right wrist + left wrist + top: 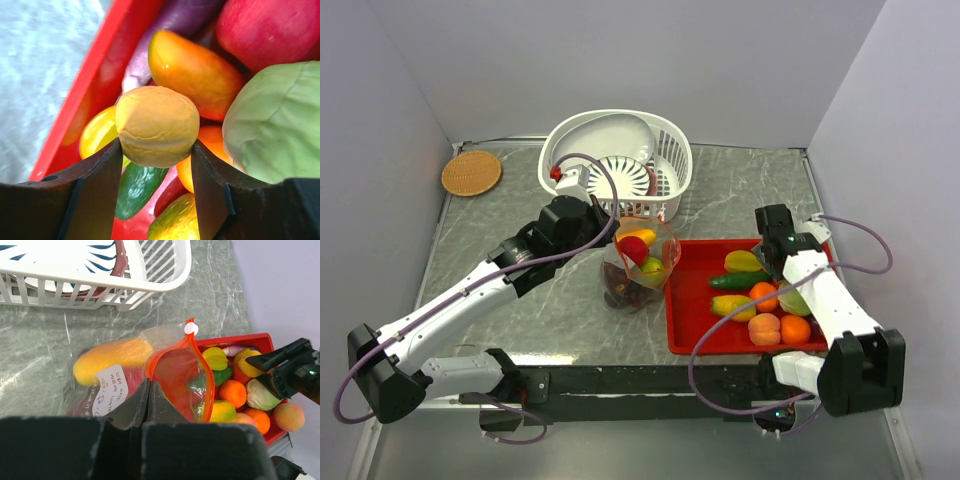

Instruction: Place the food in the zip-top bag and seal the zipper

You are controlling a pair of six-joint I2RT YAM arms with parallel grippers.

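- left claw (149,390): narrow, pinched on the left rim of the zip-top bag (640,265), propping it upright with the mouth up.
- bag sits mid-table, a bit toward the near edge, right beside the tray's left rim. Can't tell if they touch.
- loaded so far: an orange-yellow mango (112,357), plus red and green pieces and something dark at the bottom.
- zipper (170,346): gaping in a wide loop, white slider (190,328) at the far end. Not sealed.
- red tray (677,335): near-right part of the table, with a good heap of food left on it.
- right claw (156,150): closed on a tan-yellow round piece (157,125), over the pile at the tray's far-right part, not yet at the bag mouth.
- my read: under half done. Left to do: drop this piece in, load the rest, then run the zipper shut.
- table (740,175): grey marbled top.
- woven mat (471,172) in the far-left corner; white slotted basket (670,170) at the far edge, middle.
- plain pale walls (620,60) on left, far and right sides.
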